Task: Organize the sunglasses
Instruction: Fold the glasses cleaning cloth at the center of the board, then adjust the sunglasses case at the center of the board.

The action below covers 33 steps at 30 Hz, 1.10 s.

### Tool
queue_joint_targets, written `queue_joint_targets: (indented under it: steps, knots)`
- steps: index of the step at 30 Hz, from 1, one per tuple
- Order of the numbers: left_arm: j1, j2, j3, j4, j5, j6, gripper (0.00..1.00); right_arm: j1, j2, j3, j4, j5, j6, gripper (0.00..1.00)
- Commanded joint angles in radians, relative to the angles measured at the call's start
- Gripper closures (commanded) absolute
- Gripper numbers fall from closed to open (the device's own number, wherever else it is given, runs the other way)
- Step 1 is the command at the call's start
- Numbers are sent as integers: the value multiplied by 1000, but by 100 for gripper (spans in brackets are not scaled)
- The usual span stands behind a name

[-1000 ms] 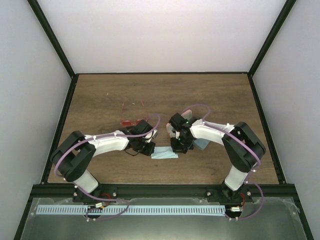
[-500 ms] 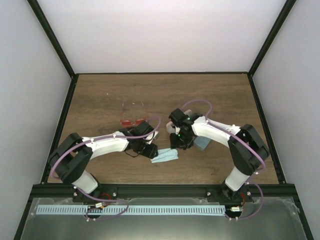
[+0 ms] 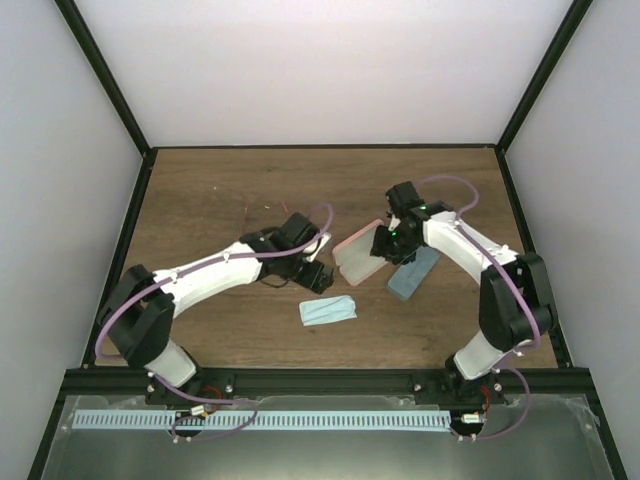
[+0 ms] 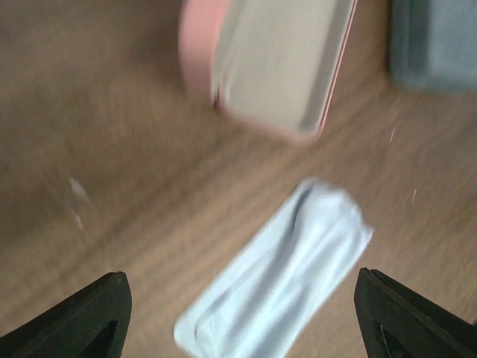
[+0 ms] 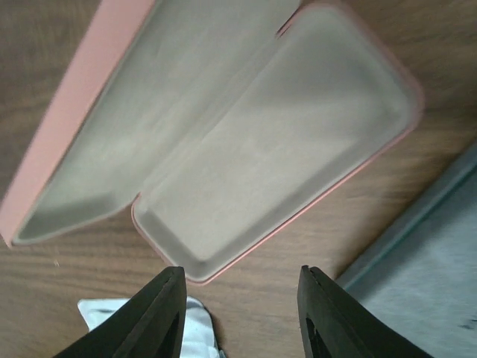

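Of the sunglasses [image 3: 248, 214] only thin reddish wire arms show past my left arm; the lenses are hidden under it. In the top view my left gripper [image 3: 318, 273] hovers just left of the open pink case [image 3: 357, 257]. Its jaws stand wide open and empty above the folded light blue cloth [image 4: 282, 274]. My right gripper [image 3: 386, 243] sits at the pink case's right end. In the right wrist view this gripper [image 5: 242, 317] is open and empty over the case's beige-lined tray [image 5: 283, 156].
A grey-blue case [image 3: 413, 272] lies closed just right of the pink case, under my right arm. The cloth [image 3: 328, 310] lies flat near the table's front middle. Black frame rails border the wooden table [image 3: 200, 190] on all sides.
Both grippers have opened and let go of the cloth, which now lies alone on the table. Both arms have pulled away from it, the right one back and right, uncovering the open pink case.
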<state>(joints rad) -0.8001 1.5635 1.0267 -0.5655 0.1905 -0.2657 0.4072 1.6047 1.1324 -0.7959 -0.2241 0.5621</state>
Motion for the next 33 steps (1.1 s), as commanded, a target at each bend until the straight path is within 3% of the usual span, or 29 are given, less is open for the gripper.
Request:
queue_joint_targets:
  steps: [1, 4, 14, 16, 18, 24, 26, 33]
  knots:
    - [5, 127, 212, -39, -137, 146, 11, -77, -77, 16, 31, -10, 6, 56]
    - [15, 254, 356, -75, -171, 242, 1, -96, -89, 17, 18, -2, -3, 54]
    - [49, 550, 686, -142, -153, 309, 0, -106, -154, -32, 13, -22, 6, 54]
    - [49, 585, 726, -153, -132, 310, 11, -106, -157, -40, 13, -24, -1, 54]
    - [52, 604, 742, -153, -107, 294, 29, -105, -158, -40, 9, -21, -11, 54]
    - [65, 624, 727, -151, -92, 163, 89, -106, -163, -35, 9, -22, -26, 54]
    - [66, 608, 689, -139, -85, 93, 94, -106, -170, -38, 12, -24, -24, 54]
    - [92, 543, 464, -14, 120, -210, 96, -106, -190, -50, 43, -54, -10, 55]
